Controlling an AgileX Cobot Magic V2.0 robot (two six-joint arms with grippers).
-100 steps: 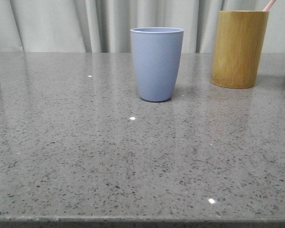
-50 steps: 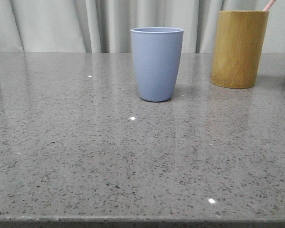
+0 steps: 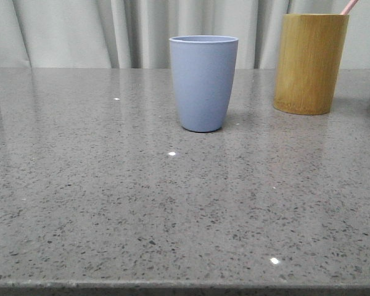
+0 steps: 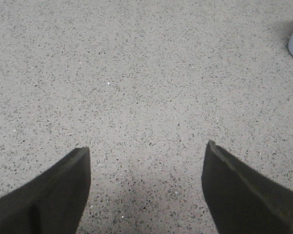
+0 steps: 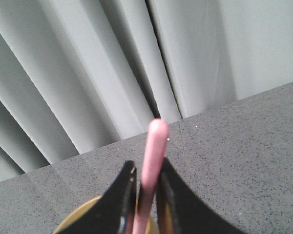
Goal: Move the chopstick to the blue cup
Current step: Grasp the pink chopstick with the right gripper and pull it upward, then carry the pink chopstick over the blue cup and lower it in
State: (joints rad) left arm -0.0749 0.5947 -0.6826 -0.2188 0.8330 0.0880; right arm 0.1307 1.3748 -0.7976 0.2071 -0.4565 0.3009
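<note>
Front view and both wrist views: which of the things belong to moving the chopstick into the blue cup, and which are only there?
Belong to the job:
- thin pale pink chopstick, clamped in the right tool
- matte grey-blue tapered cup, standing upright
- yellow-brown bamboo cylinder holder, where the chopstick stands

Only there:
- left tool, open over the table
- grey speckled stone table
- pale pleated curtain

No text, label, brand, number or sign can be read anywhere: the blue cup (image 3: 203, 83), the bamboo holder (image 3: 310, 63) and the speckled counter (image 3: 172, 203) are all unmarked.
</note>
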